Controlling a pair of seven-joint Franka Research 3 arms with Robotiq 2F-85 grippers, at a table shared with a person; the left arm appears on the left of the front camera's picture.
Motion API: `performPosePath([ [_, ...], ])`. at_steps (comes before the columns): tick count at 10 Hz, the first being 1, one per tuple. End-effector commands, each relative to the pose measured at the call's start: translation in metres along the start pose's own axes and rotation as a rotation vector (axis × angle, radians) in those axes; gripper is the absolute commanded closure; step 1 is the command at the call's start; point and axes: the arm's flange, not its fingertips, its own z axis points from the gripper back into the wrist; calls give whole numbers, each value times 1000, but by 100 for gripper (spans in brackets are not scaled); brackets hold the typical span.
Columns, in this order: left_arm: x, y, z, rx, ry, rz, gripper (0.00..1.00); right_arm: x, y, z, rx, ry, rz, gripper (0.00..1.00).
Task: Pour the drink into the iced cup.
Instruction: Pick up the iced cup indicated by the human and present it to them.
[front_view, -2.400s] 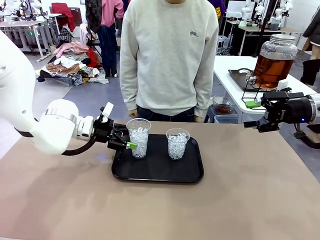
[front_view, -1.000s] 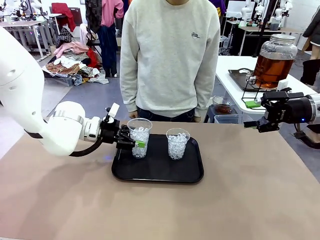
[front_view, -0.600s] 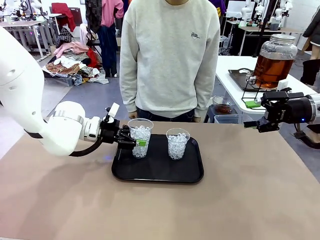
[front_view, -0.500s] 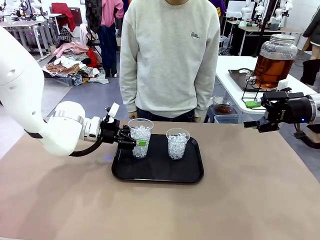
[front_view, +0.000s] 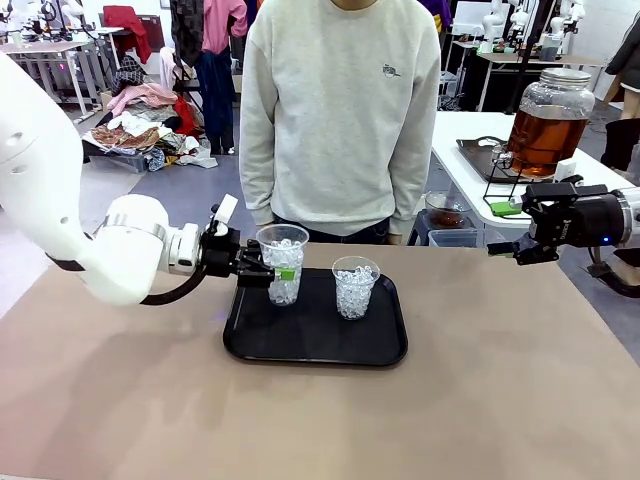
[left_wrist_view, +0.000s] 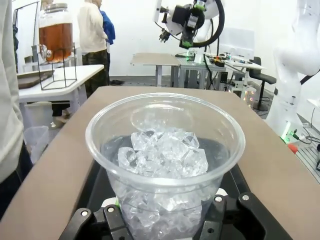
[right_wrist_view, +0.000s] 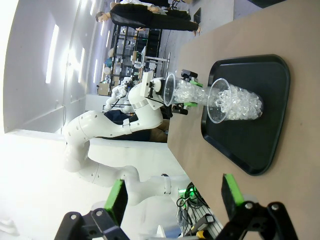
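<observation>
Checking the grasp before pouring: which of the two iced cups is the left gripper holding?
The cup on the robot's left, clamped in the left gripper's green pads. The other iced cup stands untouched on the black tray.

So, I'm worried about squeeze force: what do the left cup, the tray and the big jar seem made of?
Left cup: thin clear plastic, probably; ice shows through the wall, rolled rim. Tray: black plastic, it seems, smooth and slightly glossy, with faint reflections. Big jar: likely thick clear glass; bright highlights, amber liquid visible inside.
</observation>
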Motion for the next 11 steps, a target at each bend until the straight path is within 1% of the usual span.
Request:
performPosePath([
  [1,32,-5,-6,43,-19,12,44,-1,2,1,-2,-6,1,0],
  [4,73,1,-14,67,-4,-8,44,-1,2,1,-2,-6,1,0],
  [7,113,7,-24,75,-20,-37,44,-1,2,1,-2,-6,1,0],
  [9,125,15,-21,92,-33,-41,44,-1,2,1,-2,-6,1,0],
  [11,128,22,-16,102,-50,-18,44,-1,2,1,-2,-6,1,0],
])
